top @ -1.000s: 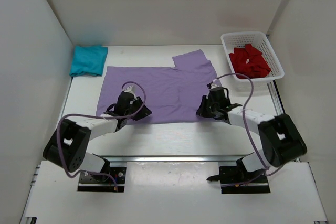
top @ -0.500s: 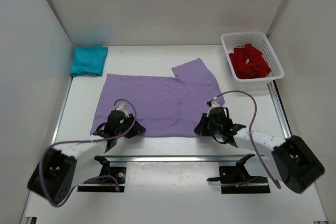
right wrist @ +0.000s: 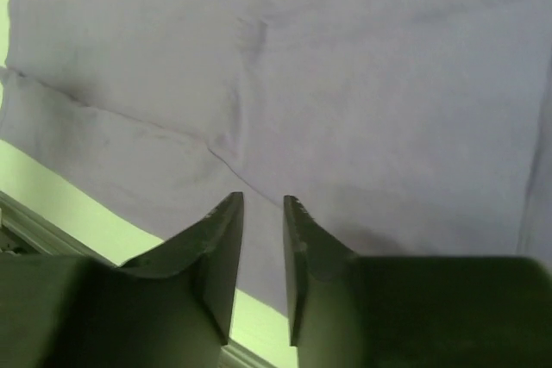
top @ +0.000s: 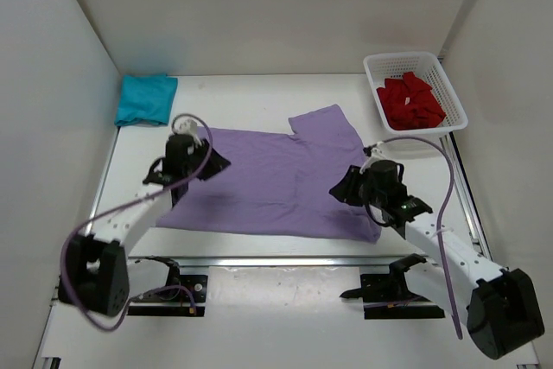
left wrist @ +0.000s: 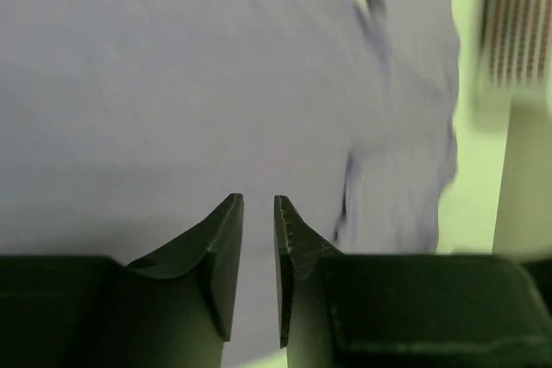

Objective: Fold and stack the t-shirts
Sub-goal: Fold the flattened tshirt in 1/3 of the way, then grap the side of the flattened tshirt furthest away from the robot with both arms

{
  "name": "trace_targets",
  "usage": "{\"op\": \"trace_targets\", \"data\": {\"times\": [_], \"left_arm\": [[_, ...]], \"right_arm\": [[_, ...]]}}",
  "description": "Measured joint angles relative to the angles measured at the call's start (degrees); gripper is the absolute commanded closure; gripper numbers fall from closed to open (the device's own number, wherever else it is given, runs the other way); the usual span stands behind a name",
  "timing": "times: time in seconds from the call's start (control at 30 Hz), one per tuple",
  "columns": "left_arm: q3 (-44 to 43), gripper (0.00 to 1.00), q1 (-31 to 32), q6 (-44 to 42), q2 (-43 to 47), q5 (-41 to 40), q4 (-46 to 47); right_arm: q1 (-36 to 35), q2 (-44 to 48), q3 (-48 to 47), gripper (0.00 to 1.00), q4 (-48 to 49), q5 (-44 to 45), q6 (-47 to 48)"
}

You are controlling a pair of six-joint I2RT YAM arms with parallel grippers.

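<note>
The lavender t-shirt (top: pixel 276 179) lies spread flat mid-table, one sleeve pointing to the far right. My left gripper (top: pixel 212 162) is over its left part. In the left wrist view (left wrist: pixel 259 200) its jaws stand a narrow gap apart with nothing between them, above the blurred cloth (left wrist: pixel 172 84). My right gripper (top: pixel 340 189) is over the shirt's right part. In the right wrist view (right wrist: pixel 263 200) its jaws also stand a narrow gap apart and empty, above the cloth (right wrist: pixel 345 66) near its near hem. The teal t-shirt (top: pixel 145 98) lies folded at the far left. The deep red t-shirt (top: pixel 411 101) is crumpled in the basket.
The white mesh basket (top: pixel 406 57) stands at the far right corner and shows blurred in the left wrist view (left wrist: pixel 517 32). White walls enclose the table on three sides. A metal rail (top: pixel 276 260) runs along the near edge.
The lavender shirt has slid toward the near edge and right. My left gripper has moved up and toward the far side, over its left part. My right gripper has risen above the shirt.
</note>
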State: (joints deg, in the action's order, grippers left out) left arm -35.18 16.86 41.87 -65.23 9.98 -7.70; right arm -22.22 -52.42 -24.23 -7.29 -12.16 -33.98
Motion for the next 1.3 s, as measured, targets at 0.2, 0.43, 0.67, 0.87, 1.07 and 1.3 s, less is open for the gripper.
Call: {"op": "trace_targets", "data": {"times": [0.2, 0.43, 0.67, 0.87, 1.07, 1.3], "left_arm": [[-21.68, 0.75, -13.49, -2.43, -25.62, -1.90, 1.20], [-49.46, 0.62, -18.97, -9.88, -49.94, -8.72, -8.81], [-64.37, 0.53, -20.92, -15.93, -61.40, -14.23, -17.27], [-66.75, 0.51, -21.16, -17.62, -64.15, -15.67, -20.94], [-68.26, 0.57, -20.74, -18.43, -65.77, -16.68, -22.32], [-67.49, 0.79, -20.46, -18.25, -65.77, -16.83, -21.24]], "right_arm": [[-5.92, -9.14, -2.73, 0.80, 3.45, -0.96, 2.75], [-7.98, -14.64, -0.61, 0.80, 8.00, -3.67, 3.37], [-5.62, -15.02, 1.01, 0.80, 10.86, -5.90, 3.98], [-5.33, -16.83, 1.14, 0.79, 12.72, -7.34, 4.15], [-6.47, -18.27, 1.09, 0.80, 13.14, -7.87, 4.02], [-6.40, -18.34, -1.22, 0.78, 12.63, -7.87, 4.09]]}}
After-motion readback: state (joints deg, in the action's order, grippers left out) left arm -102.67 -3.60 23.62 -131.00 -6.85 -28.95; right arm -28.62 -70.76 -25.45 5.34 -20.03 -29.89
